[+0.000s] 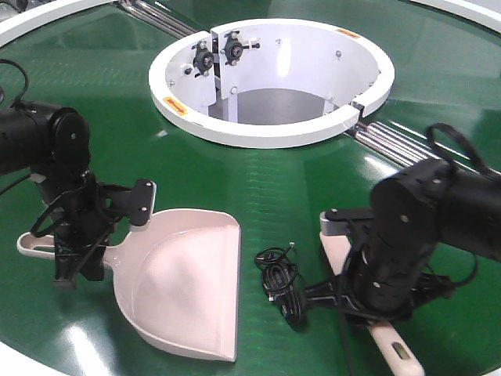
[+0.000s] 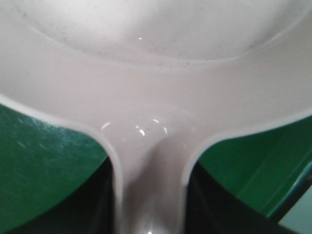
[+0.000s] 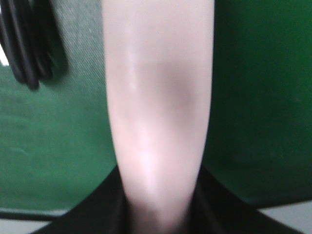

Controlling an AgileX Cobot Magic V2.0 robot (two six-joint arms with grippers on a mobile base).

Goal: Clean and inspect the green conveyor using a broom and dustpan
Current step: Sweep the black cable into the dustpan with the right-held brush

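The pale pink dustpan (image 1: 184, 282) lies flat on the green conveyor (image 1: 258, 176), mouth toward the right. My left gripper (image 1: 84, 252) is shut on its handle just behind the scoop. In the left wrist view the handle neck (image 2: 151, 195) runs between dark fingers (image 2: 97, 207) into the pan (image 2: 156, 87). My right gripper (image 1: 356, 291) is shut on the beige-pink broom (image 1: 395, 351), whose handle end points to the front right. The right wrist view shows the broom (image 3: 158, 97) filling the gap of the right gripper (image 3: 161, 209). Its bristles are hidden.
A tangled black cable (image 1: 280, 283) lies on the belt between pan and broom, also top left as a cable (image 3: 24, 44) in the right wrist view. Behind stands the white ring opening (image 1: 274, 133). Metal rollers (image 1: 391, 145) show at the right. The belt's white rim (image 1: 23, 356) curves along the front.
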